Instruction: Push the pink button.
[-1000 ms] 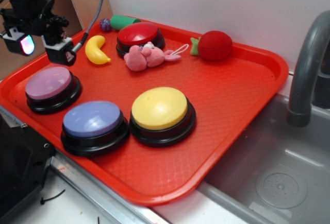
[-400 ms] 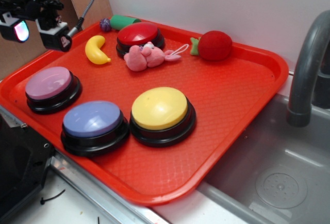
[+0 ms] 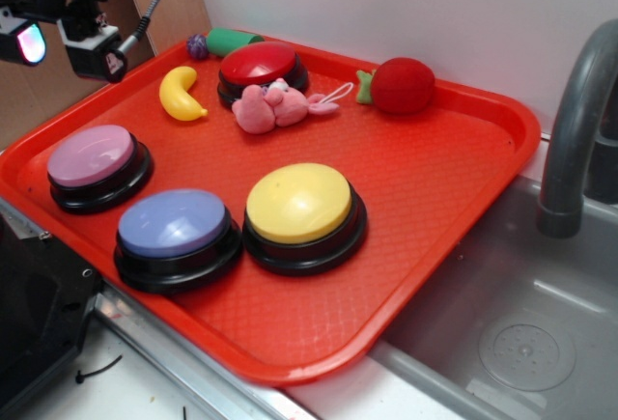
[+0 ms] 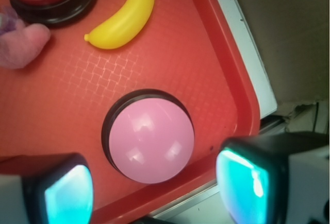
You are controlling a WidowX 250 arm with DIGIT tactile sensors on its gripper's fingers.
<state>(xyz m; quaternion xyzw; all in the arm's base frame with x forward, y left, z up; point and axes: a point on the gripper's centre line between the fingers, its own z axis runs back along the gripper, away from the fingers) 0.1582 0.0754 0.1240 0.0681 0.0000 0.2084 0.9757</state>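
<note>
The pink button (image 3: 92,154) (image 4: 150,140), a pale pink dome on a black base, sits at the left end of the red tray (image 3: 435,179). My gripper (image 3: 58,39) (image 4: 157,195) hangs well above it at the upper left, open, with nothing between its fingers. In the wrist view both glowing teal pads (image 4: 242,185) frame the button from above, far apart, with the tray's rim (image 4: 227,74) to the right.
On the tray also sit a blue-lavender button (image 3: 176,224), a yellow button (image 3: 301,203), a red button (image 3: 261,63), a yellow banana (image 3: 181,94) (image 4: 124,15), a pink plush (image 3: 275,106) and a red strawberry toy (image 3: 401,84). A sink and faucet (image 3: 575,130) lie to the right.
The gripper has risen away from the tray surface, staying open. Nothing on the tray has moved.
</note>
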